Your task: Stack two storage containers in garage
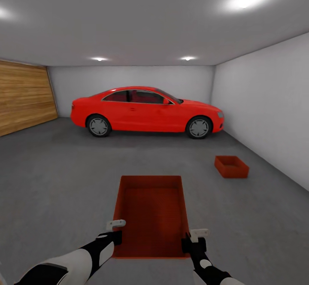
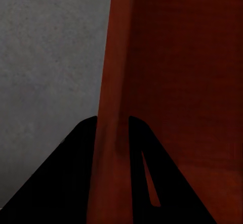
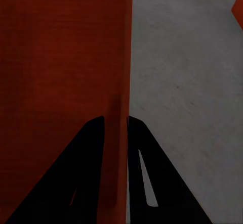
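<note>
I am in the garage, carrying one orange-red storage container [image 1: 151,212] in front of me above the dark grey floor [image 1: 56,177]. My left gripper [image 1: 115,229] is shut on its left wall [image 2: 112,82], and my right gripper [image 1: 195,238] is shut on its right wall [image 3: 123,82]. Each wrist view shows a thin orange wall pinched between two dark fingers. The second storage container [image 1: 231,166] sits on the floor ahead to the right, near the pale right-hand wall; a corner of it shows in the right wrist view [image 3: 238,6].
A red car [image 1: 146,111] stands across the far end of the garage. A horizontal wood-plank door [image 1: 23,96] fills the left wall. A pale grey wall [image 1: 270,104] runs along the right. Open concrete lies between me and the car.
</note>
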Controlling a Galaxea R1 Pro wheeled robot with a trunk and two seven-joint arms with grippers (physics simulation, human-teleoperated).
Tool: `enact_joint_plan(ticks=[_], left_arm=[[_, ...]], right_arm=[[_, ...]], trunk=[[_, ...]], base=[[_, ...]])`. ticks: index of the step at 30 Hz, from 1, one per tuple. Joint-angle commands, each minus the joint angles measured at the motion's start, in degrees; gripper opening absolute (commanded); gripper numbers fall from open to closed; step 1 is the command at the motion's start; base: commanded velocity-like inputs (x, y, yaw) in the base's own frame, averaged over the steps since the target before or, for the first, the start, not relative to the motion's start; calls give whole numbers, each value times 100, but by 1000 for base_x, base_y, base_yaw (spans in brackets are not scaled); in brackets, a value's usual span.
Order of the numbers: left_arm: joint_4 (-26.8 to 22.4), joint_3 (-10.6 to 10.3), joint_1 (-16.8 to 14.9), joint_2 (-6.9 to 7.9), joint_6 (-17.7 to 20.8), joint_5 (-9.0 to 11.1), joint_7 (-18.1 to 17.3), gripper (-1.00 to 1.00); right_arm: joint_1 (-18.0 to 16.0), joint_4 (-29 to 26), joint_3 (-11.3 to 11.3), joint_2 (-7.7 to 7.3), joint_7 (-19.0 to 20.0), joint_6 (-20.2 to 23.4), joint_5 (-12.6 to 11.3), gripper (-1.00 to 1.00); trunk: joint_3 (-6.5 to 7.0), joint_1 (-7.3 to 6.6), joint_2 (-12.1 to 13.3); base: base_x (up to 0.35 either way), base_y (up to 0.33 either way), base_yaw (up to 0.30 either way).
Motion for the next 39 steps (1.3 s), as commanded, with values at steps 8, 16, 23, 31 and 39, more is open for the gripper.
enact_joint_plan(ticks=[8, 16, 23, 31, 39], left_arm=[[-18, 282, -11, 33, 0, 4, 39, -100], [-18, 282, -11, 34, 6, 4, 39, -100], [-18, 282, -11, 38, 7, 4, 39, -100], [-18, 282, -11, 39, 7, 4, 39, -100], [-18, 282, -11, 39, 7, 4, 39, -100]], right_arm=[[-1, 13, 4, -51, -68, -6, -16, -100], [-1, 13, 4, -58, -68, -2, -21, -100], [-1, 13, 4, -59, -68, -3, -18, -100], [-1, 13, 4, -59, -68, -6, -15, -100], [-1, 13, 4, -59, -68, -6, -20, -100]], trunk=[[-10, 5, -7], [-10, 5, -7], [-10, 5, -7], [-10, 5, -7], [-10, 5, -7]], base=[[322, 0, 0], [322, 0, 0], [322, 0, 0], [322, 0, 0], [322, 0, 0]])
